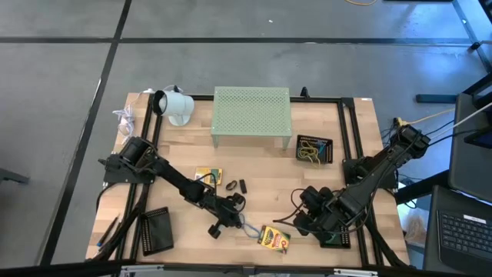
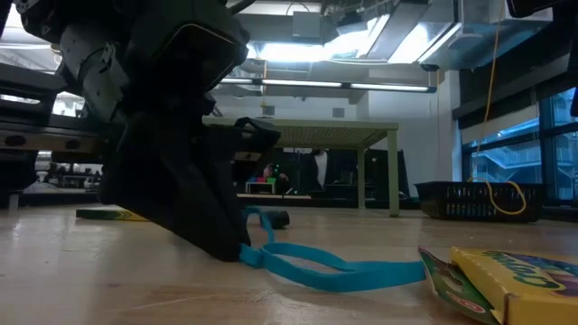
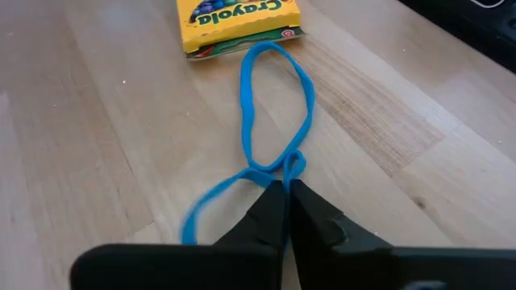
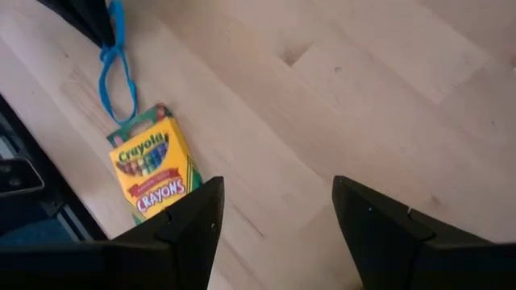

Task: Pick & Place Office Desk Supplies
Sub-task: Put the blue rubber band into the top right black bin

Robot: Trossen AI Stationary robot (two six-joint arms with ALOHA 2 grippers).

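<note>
One flat blue rubber-band loop (image 3: 274,113) pinched in the left hand (image 3: 286,193).

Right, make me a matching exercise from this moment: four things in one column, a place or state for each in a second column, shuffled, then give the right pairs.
Things
1. left gripper
2. right gripper
3. blue rubber-band loop
4. pale green perforated metal stand

Places or states
A. at the far middle of the wooden table
B. lying flat on the wood, one end pinched, the other by the yellow crayon box
C. open, holding nothing, above bare wood
D. shut on the loop, down at the tabletop

Pairs: 1-D, 2-C, 3-B, 4-A
</note>
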